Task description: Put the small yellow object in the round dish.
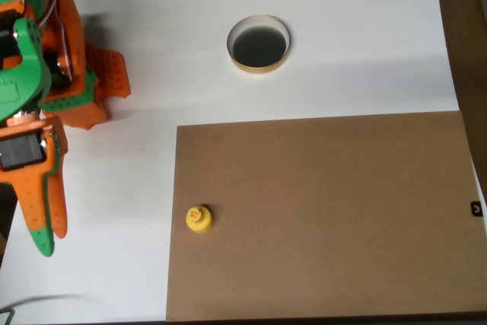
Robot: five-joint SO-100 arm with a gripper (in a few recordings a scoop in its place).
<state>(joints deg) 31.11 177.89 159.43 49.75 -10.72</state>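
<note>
arm folded at left edge, overhead view | gripper (47,226) pointing down-picture, fingers part open, holding nothing | yellow piece (199,219) on brown board (327,211), near its left edge | dish (259,44) on white table (358,36), well apart

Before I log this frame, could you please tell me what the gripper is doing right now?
Gripper: part open, holding nothing, off to the left of the yellow piece in the overhead view.
</note>
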